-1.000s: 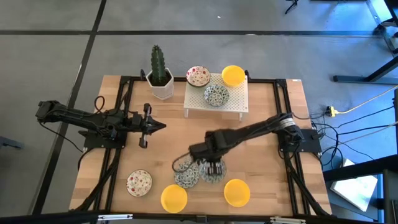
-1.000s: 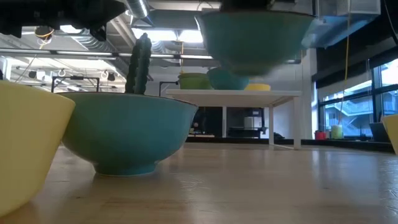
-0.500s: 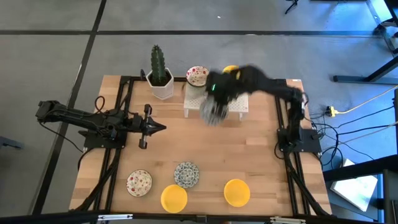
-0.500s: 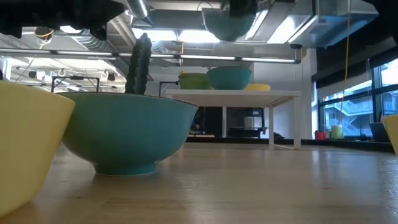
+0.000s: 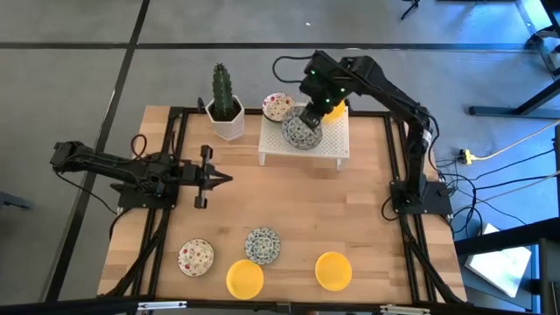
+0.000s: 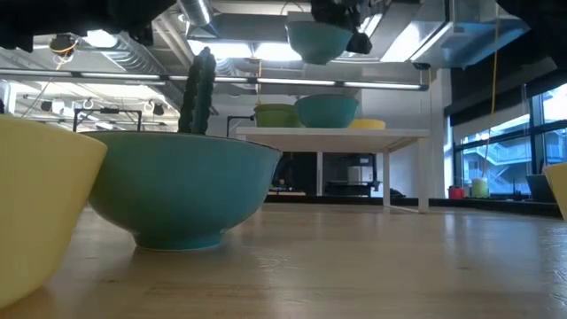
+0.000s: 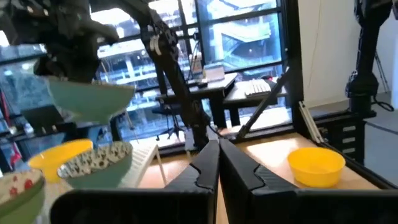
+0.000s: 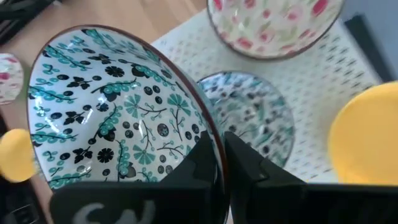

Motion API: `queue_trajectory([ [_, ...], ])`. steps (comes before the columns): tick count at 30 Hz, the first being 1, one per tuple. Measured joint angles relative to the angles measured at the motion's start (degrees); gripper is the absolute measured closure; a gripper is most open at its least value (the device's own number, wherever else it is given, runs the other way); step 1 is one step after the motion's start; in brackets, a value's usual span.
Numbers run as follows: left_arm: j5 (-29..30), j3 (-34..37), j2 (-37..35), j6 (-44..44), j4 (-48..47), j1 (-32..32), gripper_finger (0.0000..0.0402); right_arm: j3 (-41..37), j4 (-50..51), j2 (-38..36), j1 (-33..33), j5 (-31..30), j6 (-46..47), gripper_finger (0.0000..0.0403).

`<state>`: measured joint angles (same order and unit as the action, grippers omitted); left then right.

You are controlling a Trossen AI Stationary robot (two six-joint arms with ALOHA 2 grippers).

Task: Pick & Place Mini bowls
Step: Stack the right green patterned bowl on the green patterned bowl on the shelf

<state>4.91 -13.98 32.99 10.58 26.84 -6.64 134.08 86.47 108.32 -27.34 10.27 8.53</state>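
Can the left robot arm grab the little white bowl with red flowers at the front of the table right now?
Probably yes. The left gripper is shut and holds nothing, and the small white red-flowered bowl sits on bare wooden table with nothing over it. The round yellow bowl lies close beside it, apart.

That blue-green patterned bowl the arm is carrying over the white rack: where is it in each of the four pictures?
High view: carried bowl, upper middle, over the white rack.
Low view: top centre, in the air above the rack.
Left wrist view: upper left, above the rack.
Right wrist view: fills the left half, pinched at its rim by the right gripper.
Shared landmark: the white rack.
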Motion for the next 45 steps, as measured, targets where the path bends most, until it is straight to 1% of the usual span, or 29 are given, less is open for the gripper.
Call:
queue_trajectory([
  [2, 0.0, 0.0, 0.0, -0.8, -1.9, 0.0, 0.0395, 0.0, 0.9, 1.0, -0.9, 1.0, 0.3, 0.0385],
  [6, 0.0, 0.0, 0.0, -1.1, -5.8, 0.0, 0.0393, 0.0, 2.1, 3.4, -2.3, 0.5, 0.1, 0.0385],
  [9, 0.0, 0.0, 0.0, -2.9, -7.0, 0.0, 0.0395, 0.0, 1.9, 4.7, -2.6, 0.2, -1.2, 0.0385],
  [13, 0.0, 0.0, 0.0, -4.4, -7.0, 0.0, 0.0395, 0.0, 2.1, 5.4, -3.3, 0.6, -3.1, 0.0385],
  [17, -0.1, 0.0, 0.0, -4.4, -7.0, 0.0, 0.0392, 0.0, 2.4, 5.4, -4.5, 0.3, -2.9, 0.0385],
  [24, -0.1, 0.0, 0.0, -4.3, -7.0, 0.0, 0.0393, -1.8, 3.4, 5.4, -4.7, 0.5, -2.8, 0.0385],
  [30, -0.1, 0.0, 0.0, -4.3, -7.0, 0.0, 0.0394, -5.9, 2.8, 5.4, -4.8, 0.7, -3.0, 0.0385],
  [35, -0.1, 0.0, 0.0, -4.3, -6.7, 0.0, 0.0391, -7.8, 1.4, 5.4, -4.7, 0.9, -3.2, 0.0385],
  [39, -0.1, 0.0, 0.0, -4.3, -4.7, 0.0, 0.0392, -8.0, 0.8, 5.4, -4.8, 0.3, -3.1, 0.0385],
  [45, -0.1, 0.0, 0.0, -4.7, -4.4, 0.0, 0.0395, -8.0, -1.2, 5.4, -4.9, 0.1, -2.9, 0.0385],
])
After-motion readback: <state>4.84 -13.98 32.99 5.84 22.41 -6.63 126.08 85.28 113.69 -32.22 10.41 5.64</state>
